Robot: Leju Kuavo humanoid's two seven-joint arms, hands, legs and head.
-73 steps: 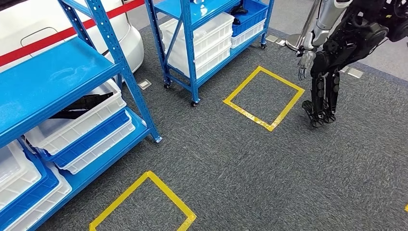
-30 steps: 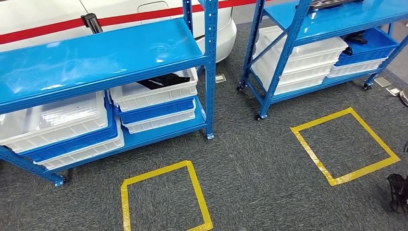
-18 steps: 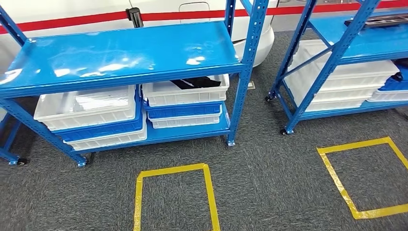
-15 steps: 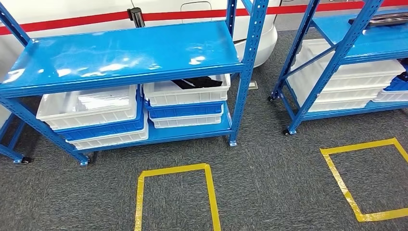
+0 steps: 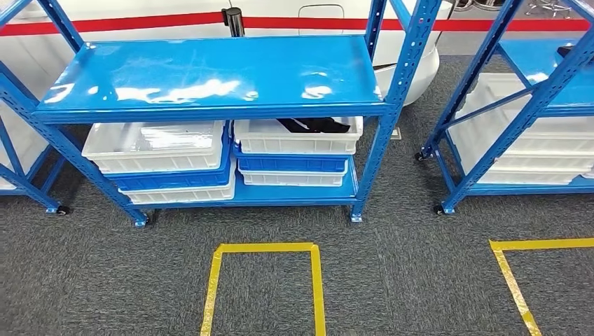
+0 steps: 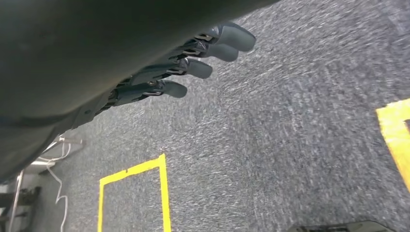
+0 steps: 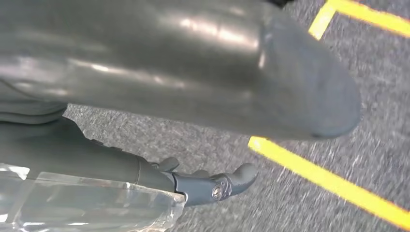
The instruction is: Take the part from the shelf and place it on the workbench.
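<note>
Facing blue shelf (image 5: 210, 73); black part (image 5: 315, 125) in white bin (image 5: 298, 136); left hand (image 6: 183, 63) empty

The camera has swung round to face the blue shelf (image 5: 210, 73) squarely (another robot gone from sight).

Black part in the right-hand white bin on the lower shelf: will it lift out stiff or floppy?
Hard to tell. The black part looks thin and irregular, so possibly floppy. It lies within the white bin rim, so it may snag.
</note>
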